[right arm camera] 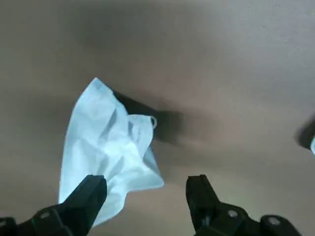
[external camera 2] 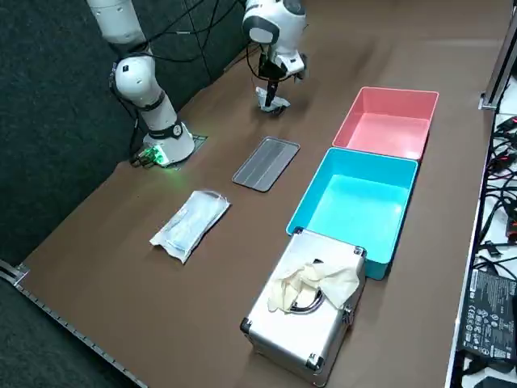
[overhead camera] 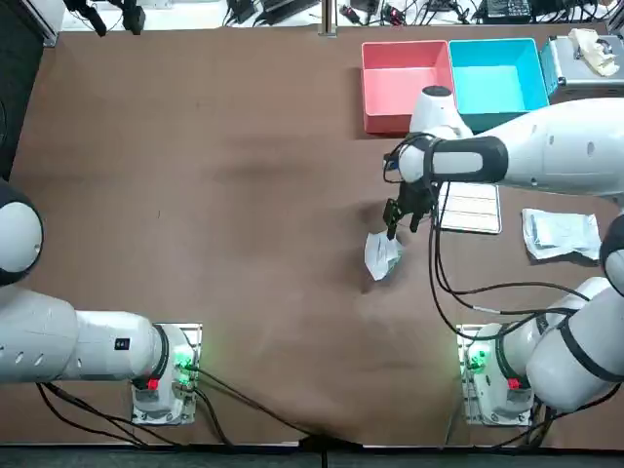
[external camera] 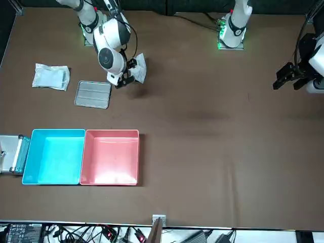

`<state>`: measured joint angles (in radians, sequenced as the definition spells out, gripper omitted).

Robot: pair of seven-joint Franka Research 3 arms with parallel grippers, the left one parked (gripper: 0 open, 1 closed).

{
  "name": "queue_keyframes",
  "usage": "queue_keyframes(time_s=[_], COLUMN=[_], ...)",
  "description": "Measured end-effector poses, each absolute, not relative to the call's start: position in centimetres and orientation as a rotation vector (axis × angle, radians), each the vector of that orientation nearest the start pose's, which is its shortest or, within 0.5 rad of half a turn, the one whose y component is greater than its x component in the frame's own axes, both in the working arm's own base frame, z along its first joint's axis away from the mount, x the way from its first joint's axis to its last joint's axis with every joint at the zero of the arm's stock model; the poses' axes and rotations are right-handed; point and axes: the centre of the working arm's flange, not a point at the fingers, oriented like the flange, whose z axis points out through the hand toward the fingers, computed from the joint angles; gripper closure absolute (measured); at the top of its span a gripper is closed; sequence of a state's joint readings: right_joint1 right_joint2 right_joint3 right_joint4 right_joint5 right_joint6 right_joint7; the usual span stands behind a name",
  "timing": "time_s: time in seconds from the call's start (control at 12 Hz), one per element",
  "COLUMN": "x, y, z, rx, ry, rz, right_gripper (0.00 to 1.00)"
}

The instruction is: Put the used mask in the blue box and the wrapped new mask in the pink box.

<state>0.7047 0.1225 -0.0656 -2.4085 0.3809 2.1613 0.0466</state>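
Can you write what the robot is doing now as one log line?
right gripper: open, by used mask | used mask: crumpled on table | wrapped new mask: on table | blue box: empty | pink box: empty

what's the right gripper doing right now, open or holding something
Right gripper: open, holding nothing; the used mask sits beside one finger, not between the two.

Noted brown-covered, faintly creased table (overhead camera: 224, 195). Observed dark textured material (external camera 2: 40, 97) beyond one long edge. Found tangled cables (external camera: 101, 234) on white ledge (external camera: 253, 234) opposite.
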Motion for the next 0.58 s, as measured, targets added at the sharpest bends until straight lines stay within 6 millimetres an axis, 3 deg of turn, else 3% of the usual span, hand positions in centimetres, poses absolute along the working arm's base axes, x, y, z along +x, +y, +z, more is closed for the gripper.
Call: queue_keyframes(time_s=[0.5,0.58], x=[34.5,34.4], y=[28.5,28.6], z=[20.2,20.0], rx=[-2.938,-2.941], ry=[-0.483,-0.486], rz=[0.684,0.682], right_gripper=[0.02,0.07])
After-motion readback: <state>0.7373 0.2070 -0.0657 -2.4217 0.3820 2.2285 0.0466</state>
